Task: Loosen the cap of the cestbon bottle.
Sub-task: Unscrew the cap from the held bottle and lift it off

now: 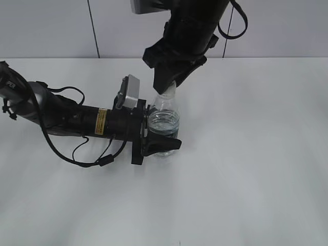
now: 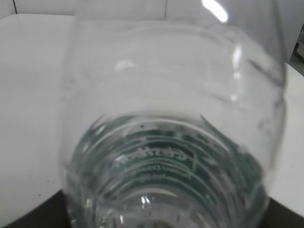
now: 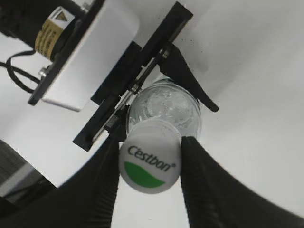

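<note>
White tabletop (image 1: 256, 169) fills the exterior view, plain and matte, with pale wall panels (image 1: 46, 28) rising behind its far edge. On the left of that view the left arm (image 1: 56, 115) lies low across the surface, a black cable (image 1: 77, 154) looping beneath it and a yellow warning sticker (image 1: 102, 121) on its forearm; a grey wrist camera box (image 1: 130, 91) sits on top near the end. The left gripper (image 1: 163, 134) is closed around the lower body of the cestbon bottle (image 1: 165, 123), one dark finger (image 1: 163, 146) visible pressing against the near side of it. The bottle stands upright near the middle of the table, water visible inside. From the left wrist view the clear body of the bottle (image 2: 175, 123) fills almost the whole picture, with its dark green label band (image 2: 161, 161) seen through the plastic low down.

Moving right, the right arm (image 1: 192, 31) comes down from above over the top of the bottle. In the right wrist view the right gripper (image 3: 151, 159) is pinched on the cap (image 3: 149, 161), its two black fingers (image 3: 202, 185) touching opposite sides of it. The cap is white, its top showing the printed name and a green patch. The cap sits on the bottle's neck, with the left gripper's black frame (image 3: 142, 71) just beyond it.
</note>
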You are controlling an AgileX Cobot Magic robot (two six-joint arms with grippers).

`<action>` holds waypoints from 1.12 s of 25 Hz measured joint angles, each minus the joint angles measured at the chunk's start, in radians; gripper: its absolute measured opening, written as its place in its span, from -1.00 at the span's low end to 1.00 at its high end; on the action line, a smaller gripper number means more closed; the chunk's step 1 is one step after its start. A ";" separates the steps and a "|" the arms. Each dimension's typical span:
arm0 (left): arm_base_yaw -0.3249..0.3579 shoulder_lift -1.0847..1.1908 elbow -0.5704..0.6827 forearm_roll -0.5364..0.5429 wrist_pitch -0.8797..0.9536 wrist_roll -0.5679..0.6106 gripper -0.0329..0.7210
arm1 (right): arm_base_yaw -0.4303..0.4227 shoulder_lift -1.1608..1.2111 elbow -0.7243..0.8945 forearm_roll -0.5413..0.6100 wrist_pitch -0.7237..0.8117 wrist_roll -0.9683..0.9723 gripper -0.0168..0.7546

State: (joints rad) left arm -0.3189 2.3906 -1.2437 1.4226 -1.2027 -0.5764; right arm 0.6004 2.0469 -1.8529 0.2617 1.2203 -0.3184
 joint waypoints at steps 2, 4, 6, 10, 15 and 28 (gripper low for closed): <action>0.000 0.000 0.000 0.000 0.000 0.000 0.18 | 0.000 0.000 0.000 0.001 0.000 -0.105 -0.18; 0.000 0.000 0.000 0.000 0.000 0.000 0.18 | 0.000 0.000 0.000 0.001 0.000 -0.202 -0.18; 0.000 0.000 0.000 0.000 0.000 0.000 0.18 | 0.000 0.000 0.000 0.001 0.000 -0.285 -0.18; 0.000 0.000 0.000 0.002 0.001 0.002 0.18 | 0.000 0.000 0.000 0.003 -0.001 -0.440 -0.18; 0.000 0.000 0.000 0.003 0.001 0.003 0.18 | 0.000 -0.001 0.000 0.005 -0.001 -0.605 -0.18; 0.001 0.000 0.000 0.001 0.002 0.001 0.18 | 0.000 -0.002 0.000 0.004 -0.001 -0.940 -0.18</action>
State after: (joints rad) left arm -0.3180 2.3906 -1.2437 1.4241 -1.2009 -0.5758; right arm 0.6004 2.0450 -1.8529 0.2656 1.2191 -1.2582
